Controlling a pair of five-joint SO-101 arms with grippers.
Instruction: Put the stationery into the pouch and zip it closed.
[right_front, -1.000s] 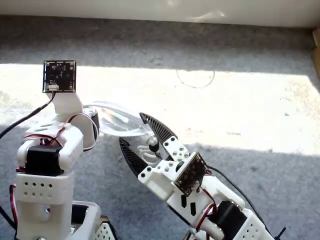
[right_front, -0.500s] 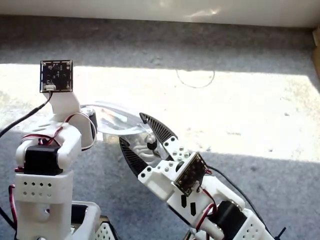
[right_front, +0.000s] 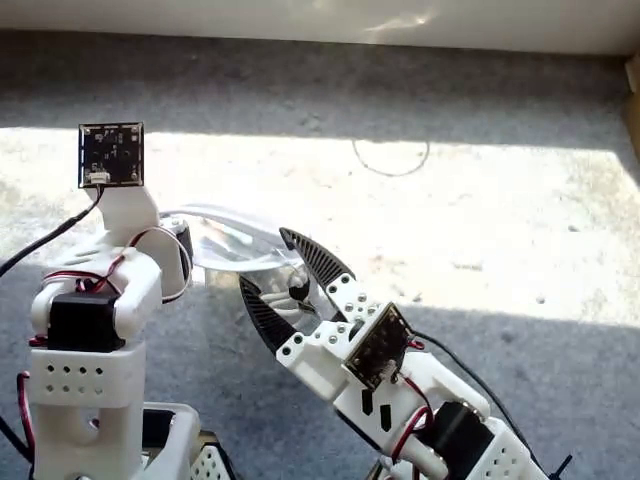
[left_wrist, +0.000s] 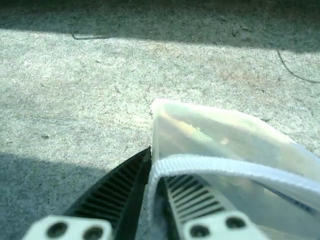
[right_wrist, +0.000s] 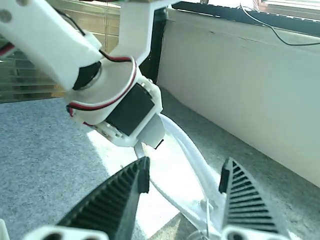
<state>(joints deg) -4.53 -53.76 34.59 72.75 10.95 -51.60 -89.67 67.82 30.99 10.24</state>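
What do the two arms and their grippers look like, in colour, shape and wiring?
Both the left arm and right arm are white plastic shells with black motor blocks. Thin red and black cables loop along the joints. Each wrist carries a small square dark camera board. The left gripper and right gripper have black ribbed fingers tapering to points.

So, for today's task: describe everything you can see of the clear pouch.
The pouch is clear, glossy soft plastic with a white woven zip band along one edge. The left gripper is shut on that band at a corner, holding the pouch out sideways, seemingly off the grey surface. Its far end lies between the open fingers of the right gripper, which do not clamp it. Whether anything is inside cannot be told.
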